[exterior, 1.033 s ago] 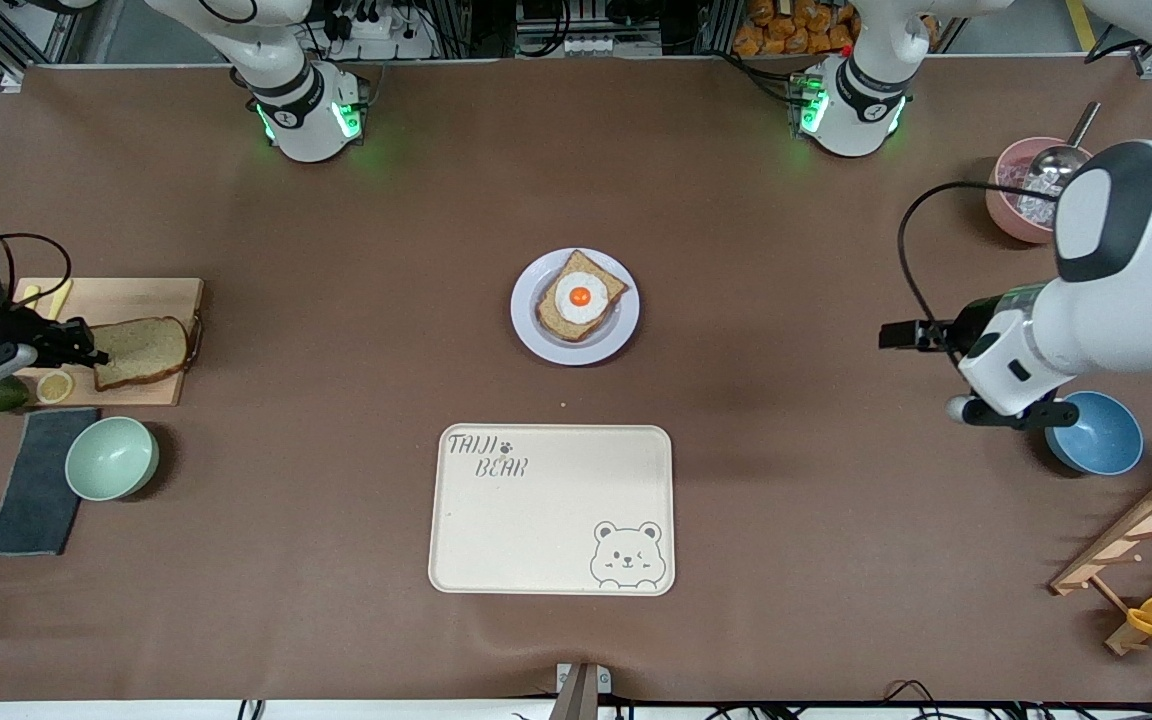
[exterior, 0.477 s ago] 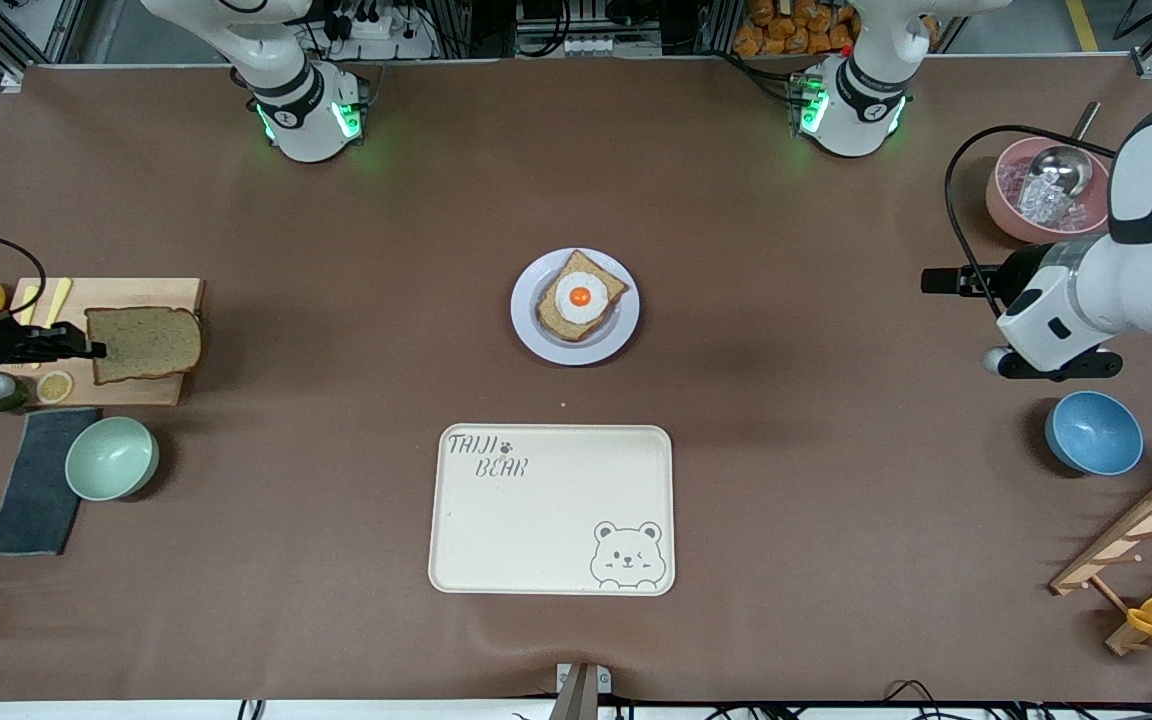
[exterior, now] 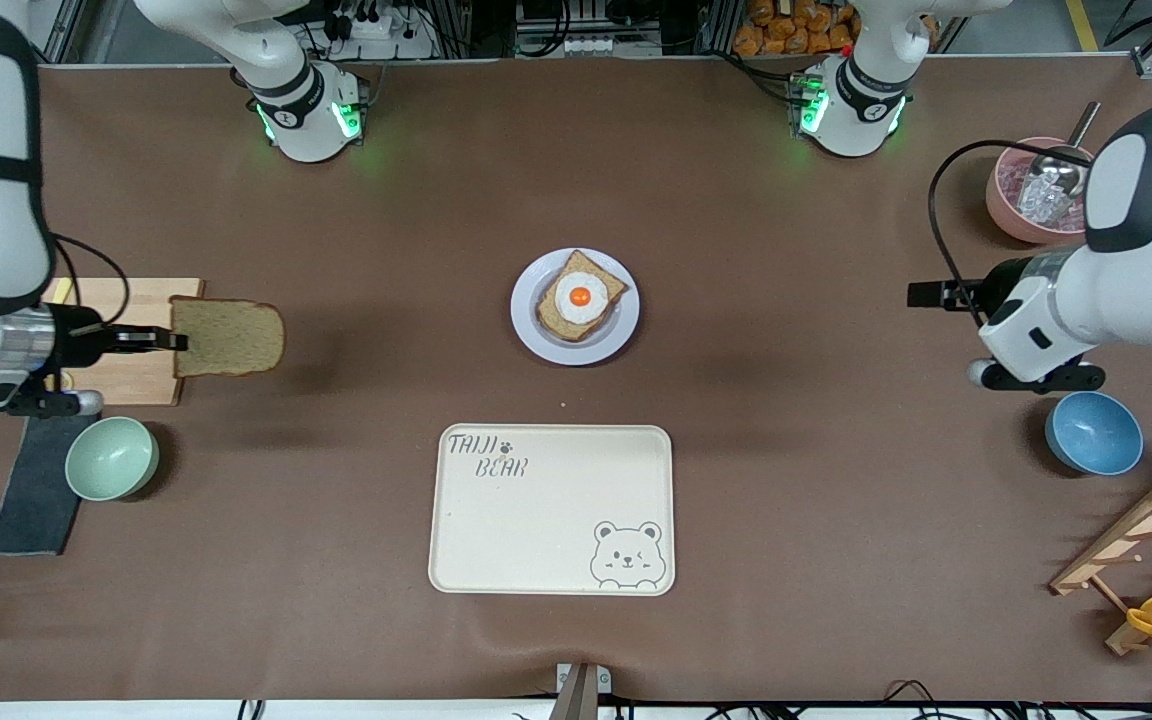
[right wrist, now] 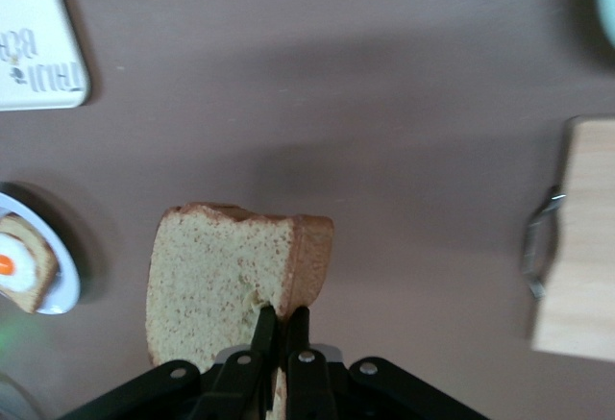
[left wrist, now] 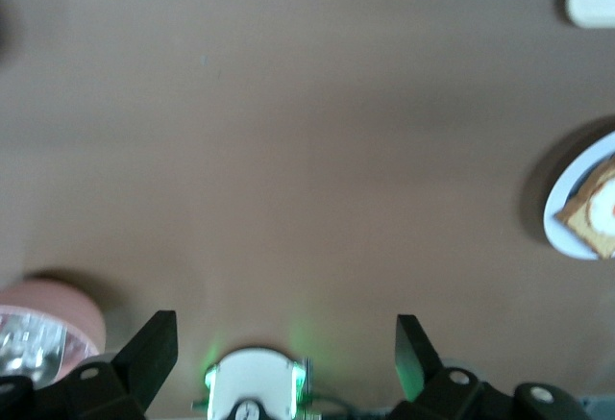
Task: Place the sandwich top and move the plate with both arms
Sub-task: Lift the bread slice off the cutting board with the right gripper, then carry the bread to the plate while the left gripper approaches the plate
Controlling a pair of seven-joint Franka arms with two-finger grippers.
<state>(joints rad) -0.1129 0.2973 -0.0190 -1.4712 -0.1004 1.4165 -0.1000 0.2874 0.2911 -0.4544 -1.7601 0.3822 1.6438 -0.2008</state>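
Observation:
The sandwich top (exterior: 228,338) is a plain brown bread slice held level in the air, over the edge of the cutting board (exterior: 136,300) and the bare table beside it. My right gripper (exterior: 176,341) is shut on one edge of the slice. In the right wrist view the fingers (right wrist: 272,329) pinch the sandwich top (right wrist: 216,281). The plate (exterior: 528,322) sits mid-table with an egg-topped bread slice (exterior: 581,297) on it. My left gripper (exterior: 921,294) hangs open and empty over the table toward the left arm's end, its fingers (left wrist: 154,343) wide apart.
A cream bear tray (exterior: 551,510) lies nearer the front camera than the plate. A green bowl (exterior: 111,457) and dark cloth (exterior: 36,490) lie by the cutting board. A blue bowl (exterior: 1094,432), pink bowl (exterior: 1011,205) and wooden rack (exterior: 1136,550) are at the left arm's end.
My right gripper has lifted the sandwich top off the cutting board and carried it toward the plate. The left arm rose away from the blue bowl, then shifted slightly.

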